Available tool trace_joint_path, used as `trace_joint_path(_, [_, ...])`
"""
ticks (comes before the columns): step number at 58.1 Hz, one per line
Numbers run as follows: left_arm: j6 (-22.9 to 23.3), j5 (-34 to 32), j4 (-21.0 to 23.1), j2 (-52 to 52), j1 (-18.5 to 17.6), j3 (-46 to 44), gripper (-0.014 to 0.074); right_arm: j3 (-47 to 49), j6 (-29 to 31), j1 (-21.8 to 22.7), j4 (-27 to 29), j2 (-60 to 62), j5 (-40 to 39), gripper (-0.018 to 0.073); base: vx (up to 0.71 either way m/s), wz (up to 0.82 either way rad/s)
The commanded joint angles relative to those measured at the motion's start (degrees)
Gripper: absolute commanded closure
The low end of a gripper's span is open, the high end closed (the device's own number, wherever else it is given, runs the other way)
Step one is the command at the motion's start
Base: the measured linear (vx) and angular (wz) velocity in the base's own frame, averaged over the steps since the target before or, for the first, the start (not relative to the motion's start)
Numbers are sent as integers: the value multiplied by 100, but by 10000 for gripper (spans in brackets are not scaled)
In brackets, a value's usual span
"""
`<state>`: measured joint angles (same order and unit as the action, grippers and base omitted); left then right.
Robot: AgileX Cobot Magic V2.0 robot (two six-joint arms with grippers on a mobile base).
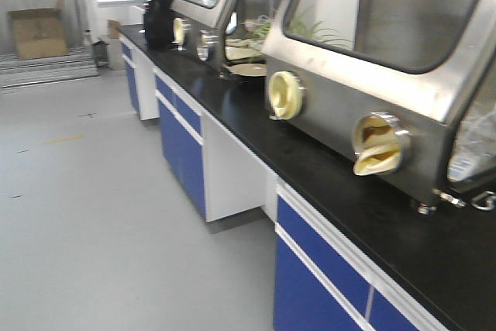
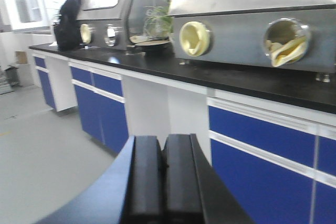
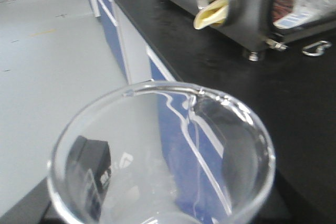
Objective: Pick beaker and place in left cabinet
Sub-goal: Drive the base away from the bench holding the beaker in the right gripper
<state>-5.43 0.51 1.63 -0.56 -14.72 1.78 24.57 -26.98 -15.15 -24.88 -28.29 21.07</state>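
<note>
Because the right wrist view looks forward and down at a slant into it, the beaker (image 3: 163, 156) shows mostly as a wide circular mouth: a clear glass cylinder with a thin, rounded, flared rim that catches white glare, and a small pouring lip on its far side. Its long axis runs away from that camera, open mouth toward the lens and base out of sight below the picture's edge. Faint pale markings show on the left wall. It is held by the right gripper (image 3: 157, 203), whose jaws pinch its sides; one flat black finger (image 3: 89, 169) shows through the glass on the left, and the far side of the grip is too blurred by reflections to make out. Seen through the glass are grey floor on the left and blue fronts in the middle, so the beaker sits off the near edge of the counter (image 1: 325, 184), a long matte black worktop on white-framed blue cabinet fronts (image 1: 182, 145). On the counter stand brushed stainless glove boxes (image 1: 372, 60) with slanted windows and round ports stuffed with pale yellow rubber gloves (image 1: 285, 94). A black backpack (image 1: 160, 9) sits at the far end. The left gripper (image 2: 163, 150) has its two blocky black fingers pressed together, holding nothing, pointing at the blue fronts.
</note>
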Motion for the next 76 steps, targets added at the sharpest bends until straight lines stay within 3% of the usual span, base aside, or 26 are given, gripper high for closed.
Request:
trace_joint_path(1, [19,-481,47,-109,-22,94,595,192,25,22,-101,-10,-428,565,6,38])
trace_joint_path(39, [19,-481,47,-109,-22,94,595,192,25,22,-101,-10,-435,565,17,46])
trace_joint_path(76, [19,-481,47,-109,-22,94,595,192,25,22,-101,-10,-435,565,37,34])
